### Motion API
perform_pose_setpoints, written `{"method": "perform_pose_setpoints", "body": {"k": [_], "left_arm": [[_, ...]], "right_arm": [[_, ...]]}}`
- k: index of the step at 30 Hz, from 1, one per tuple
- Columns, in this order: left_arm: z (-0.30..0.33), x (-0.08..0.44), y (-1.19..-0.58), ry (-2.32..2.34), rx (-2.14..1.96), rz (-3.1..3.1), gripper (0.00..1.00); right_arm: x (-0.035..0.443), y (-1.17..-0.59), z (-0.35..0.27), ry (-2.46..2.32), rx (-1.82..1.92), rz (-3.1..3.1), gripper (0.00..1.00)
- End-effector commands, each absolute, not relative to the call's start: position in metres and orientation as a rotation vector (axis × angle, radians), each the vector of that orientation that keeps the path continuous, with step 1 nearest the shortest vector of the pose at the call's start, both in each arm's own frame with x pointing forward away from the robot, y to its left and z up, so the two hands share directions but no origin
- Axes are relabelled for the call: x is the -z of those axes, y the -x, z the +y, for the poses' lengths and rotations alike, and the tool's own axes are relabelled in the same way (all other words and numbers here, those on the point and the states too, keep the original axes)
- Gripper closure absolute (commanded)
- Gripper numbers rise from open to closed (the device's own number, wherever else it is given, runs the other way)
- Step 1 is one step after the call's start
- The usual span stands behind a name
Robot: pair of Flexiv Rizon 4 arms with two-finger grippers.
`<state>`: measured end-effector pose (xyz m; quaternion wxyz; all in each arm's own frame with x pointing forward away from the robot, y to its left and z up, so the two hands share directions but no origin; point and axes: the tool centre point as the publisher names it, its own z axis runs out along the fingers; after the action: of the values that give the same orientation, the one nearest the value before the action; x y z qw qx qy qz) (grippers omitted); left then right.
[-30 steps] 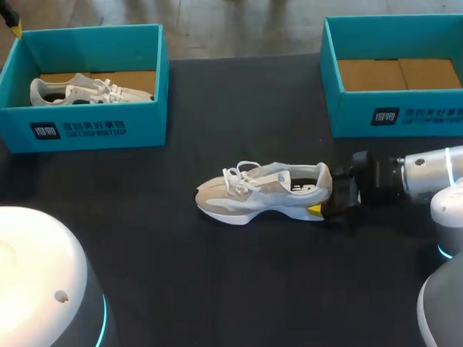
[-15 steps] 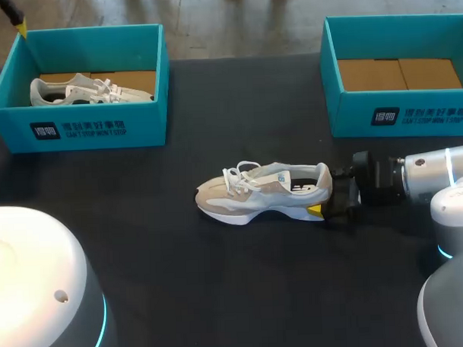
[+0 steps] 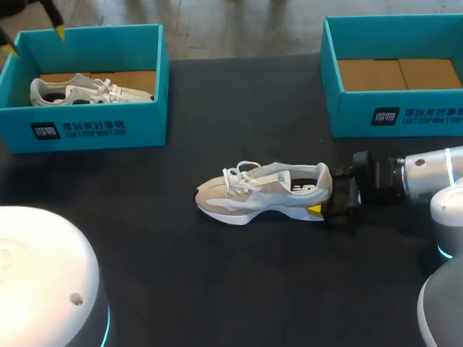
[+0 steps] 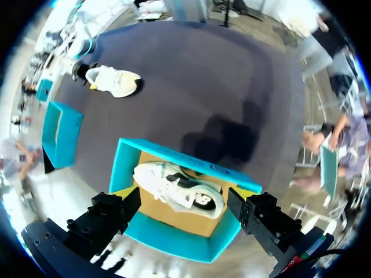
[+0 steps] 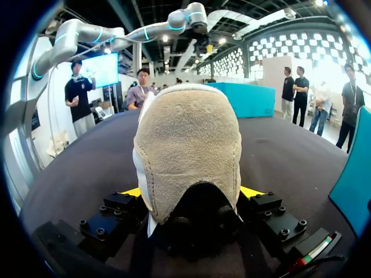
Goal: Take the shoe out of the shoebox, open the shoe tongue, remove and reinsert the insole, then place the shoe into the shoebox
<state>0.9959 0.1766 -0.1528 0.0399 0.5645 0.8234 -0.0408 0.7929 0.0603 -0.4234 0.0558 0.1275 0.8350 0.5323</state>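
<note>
A beige and white shoe (image 3: 262, 191) lies on its sole in the middle of the black table, toe to the left. My right gripper (image 3: 323, 195) is at its heel. In the right wrist view the heel (image 5: 188, 133) fills the gap between the two yellow tips, so the right gripper (image 5: 191, 194) is shut on it. A second white shoe (image 3: 88, 89) lies in the left teal shoebox (image 3: 101, 128). My left gripper (image 3: 34, 41) hangs open high over that box's far left corner. From the left wrist, the boxed shoe (image 4: 177, 185) shows below the spread fingers (image 4: 124, 192).
A second teal shoebox (image 3: 400, 110) stands at the back right with only its cardboard floor showing. Both boxes sit along the table's far edge. Black tabletop (image 3: 220, 296) stretches in front of the middle shoe.
My left gripper has swung right and further into view above the left box's back corner. The right arm and the middle shoe have not moved.
</note>
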Motion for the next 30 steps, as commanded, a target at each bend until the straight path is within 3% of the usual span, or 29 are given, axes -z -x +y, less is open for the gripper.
{"method": "perform_pose_setpoints", "body": {"k": [1,14,30], "left_arm": [[0.165,0.16,-0.991,-1.292,0.056,2.855,0.0],[0.126,0.162,-0.96,-0.703,0.468,3.022,0.0],[0.109,0.164,-0.954,-0.686,0.485,3.048,0.0]], "right_arm": [[0.422,-0.792,0.061,-0.39,-1.61,2.536,1.0],[0.422,-0.792,0.061,-0.39,-1.61,2.536,1.0],[0.422,-0.792,0.061,-0.39,-1.61,2.536,1.0]]}}
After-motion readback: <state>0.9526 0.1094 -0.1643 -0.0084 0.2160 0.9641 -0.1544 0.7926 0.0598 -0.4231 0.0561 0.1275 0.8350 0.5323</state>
